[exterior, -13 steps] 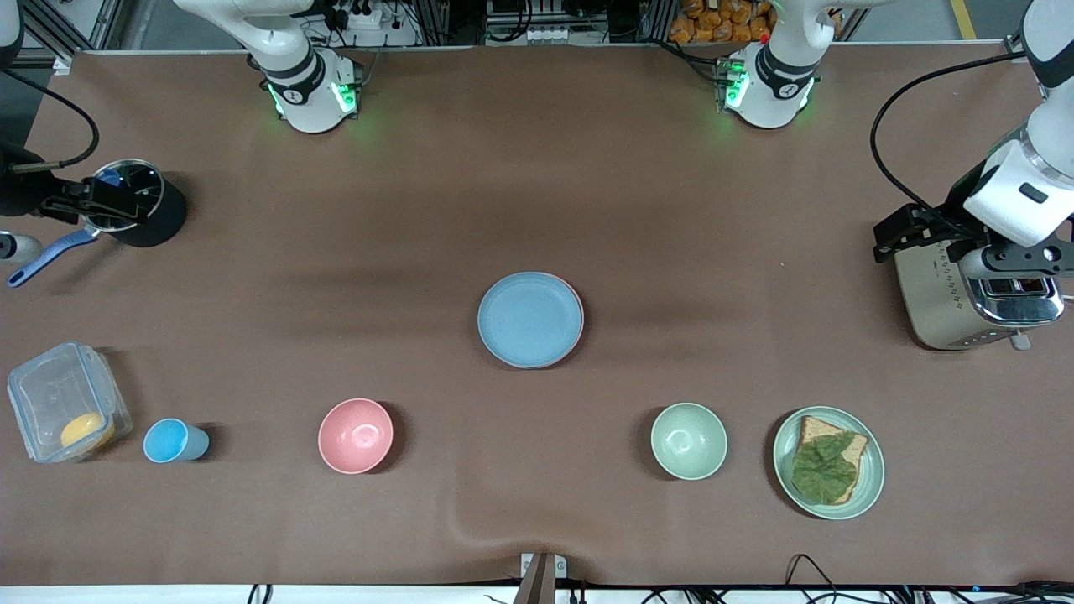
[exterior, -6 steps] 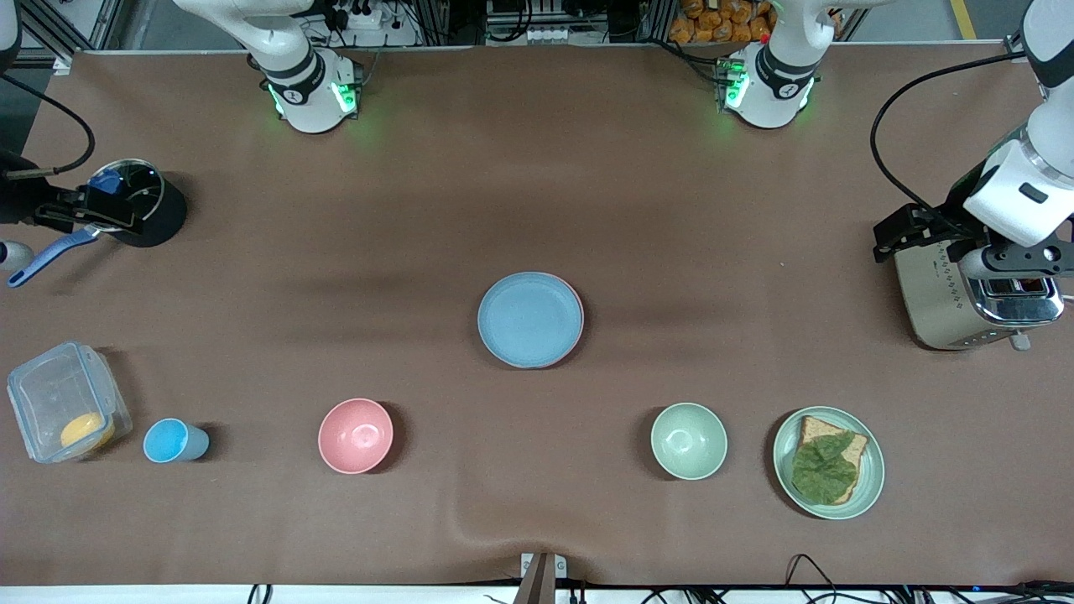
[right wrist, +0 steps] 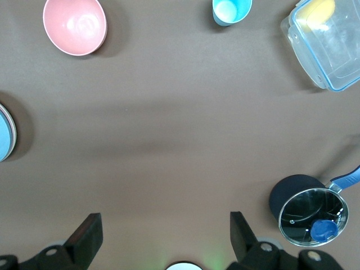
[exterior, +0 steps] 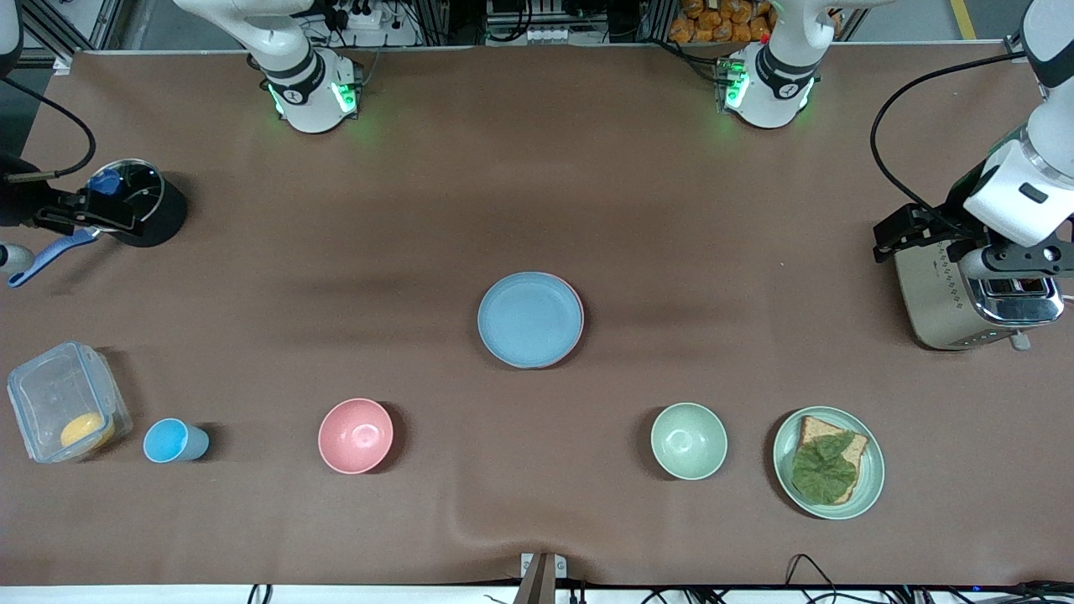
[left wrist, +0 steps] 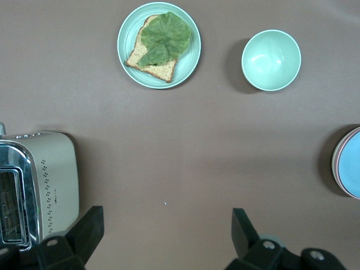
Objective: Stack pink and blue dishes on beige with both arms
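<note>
The light blue plate [exterior: 529, 319] lies at the middle of the table on top of the pink plate [exterior: 579, 312], of which only a thin rim shows. The beige plate is hidden; what lies under the pink one cannot be seen. The stack's edge [left wrist: 350, 170] shows in the left wrist view and the same stack's edge [right wrist: 5, 135] in the right wrist view. My left gripper [exterior: 977, 252] [left wrist: 166, 225] hangs open and empty over the toaster. My right gripper [exterior: 50, 210] [right wrist: 166, 228] hangs open and empty over the pot.
A toaster [exterior: 965, 294] stands at the left arm's end, a lidded black pot [exterior: 143, 205] at the right arm's end. Nearest the front camera are a clear box [exterior: 63, 403], blue cup [exterior: 172, 440], pink bowl [exterior: 356, 435], green bowl [exterior: 689, 440] and green sandwich plate [exterior: 828, 462].
My right gripper has drifted slightly toward its end of the table. The left arm and the plates have not moved.
</note>
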